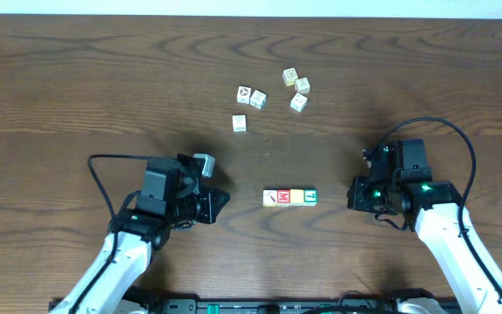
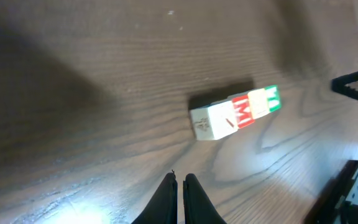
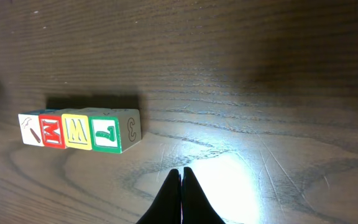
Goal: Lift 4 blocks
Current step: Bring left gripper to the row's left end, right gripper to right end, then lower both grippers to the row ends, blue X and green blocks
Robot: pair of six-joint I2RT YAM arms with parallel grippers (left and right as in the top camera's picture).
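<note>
Now the four blocks (image 1: 290,198) sit in a tight row, touching side by side, toward the 6 o'clock edge of the counter (image 1: 77,70). The left end effector (image 1: 223,200) sits at 9 o'clock of the row and the right end effector (image 1: 353,194) at 3 o'clock. Both are pinched shut and hold nothing. I think they face the row's two ends so they can squeeze it from both sides and lift all four together. Six cubes (image 1: 257,98) lie well apart at 12 o'clock.
</note>
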